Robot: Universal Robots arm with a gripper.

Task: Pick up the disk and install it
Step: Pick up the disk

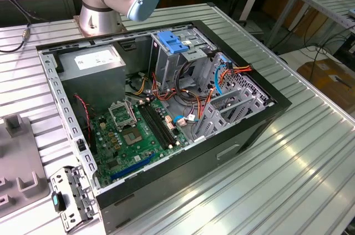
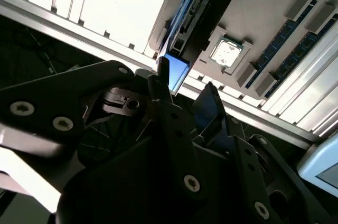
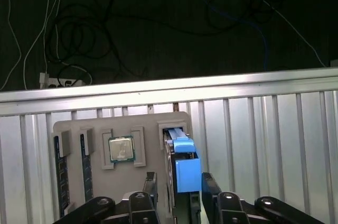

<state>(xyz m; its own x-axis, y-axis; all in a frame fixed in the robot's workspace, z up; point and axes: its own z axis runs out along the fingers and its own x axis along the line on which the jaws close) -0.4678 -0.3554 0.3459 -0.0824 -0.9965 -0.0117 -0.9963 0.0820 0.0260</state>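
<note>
The disk (image 3: 182,168) (image 2: 178,71), black with bright blue rails, stands on edge in a slot of a grey holder tray (image 3: 95,129). In both wrist views my gripper (image 3: 179,186) (image 2: 185,84) is open and straddles the disk's near end, one dark finger (image 3: 151,183) on each side, with a small gap on either side. The disk still sits in its slot. In the exterior view the open computer case (image 1: 266,107) lies on the ribbed table, with its metal drive cage (image 1: 166,57) near the arm's base (image 1: 97,13).
The tray also holds a processor chip (image 3: 121,149) and memory sticks (image 3: 59,171). A light-blue ribbed bracket (image 1: 173,42) tops the drive cage. Orange and blue cables (image 1: 222,74) run beside the cage. The table edge (image 3: 158,89) lies just beyond the tray, with floor cables past it.
</note>
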